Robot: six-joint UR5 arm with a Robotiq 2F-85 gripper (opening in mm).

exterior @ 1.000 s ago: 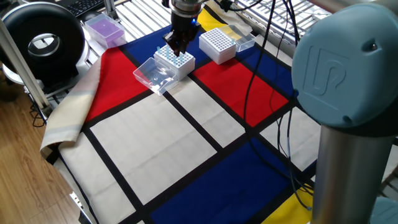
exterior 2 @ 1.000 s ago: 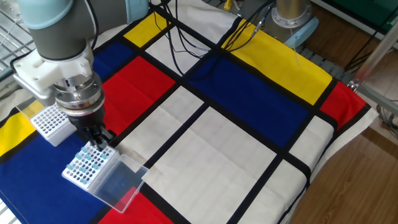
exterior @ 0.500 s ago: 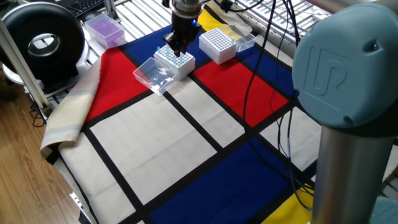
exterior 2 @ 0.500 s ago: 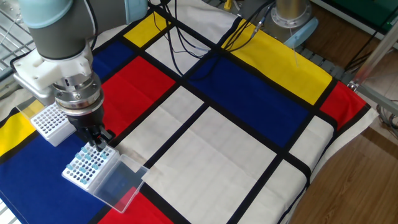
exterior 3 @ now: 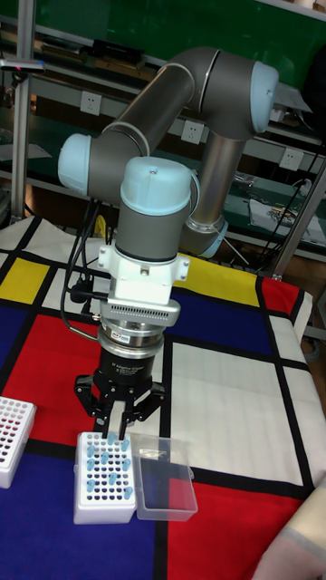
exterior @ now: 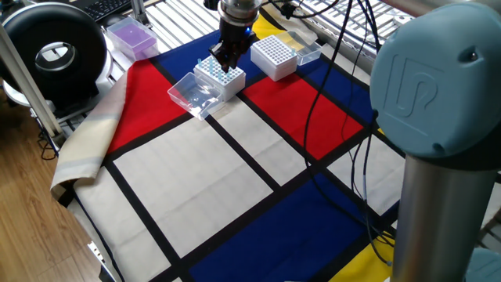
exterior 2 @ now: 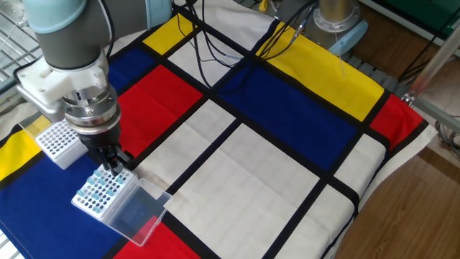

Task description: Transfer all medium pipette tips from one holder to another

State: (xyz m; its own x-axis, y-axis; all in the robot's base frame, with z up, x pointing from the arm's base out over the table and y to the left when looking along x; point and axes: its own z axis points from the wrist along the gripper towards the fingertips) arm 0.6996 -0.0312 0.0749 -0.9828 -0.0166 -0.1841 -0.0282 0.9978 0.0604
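The pincer (exterior 3: 118, 433) hangs straight down over the back edge of the full holder (exterior 3: 102, 478), a white box whose clear lid (exterior 3: 165, 485) lies open beside it on the table (exterior 2: 237, 187); its fingers (exterior 3: 114, 422) are drawn near together at the tips, and whether they have one cone nipped between them I cannot tell, for the tips are too small and too crowded to read. The medium pipette tips (exterior 3: 109, 471) stand pale blue in that box's holes, scattered over the grid, a fair number of them; the second holder (exterior 2: 56, 140), white and seemingly bare, sits just beside and behind in the other fixed view.

The step in hand looks to be taking a single cone from the back row; to do it well, keep the pincer plumb over one hole so the fingers straddle only that cone and miss its neighbours; close gently, since thin plastic likely crushes or skews; lift straight up until it clears the box before moving across; then lower squarely into a hole of the second holder.
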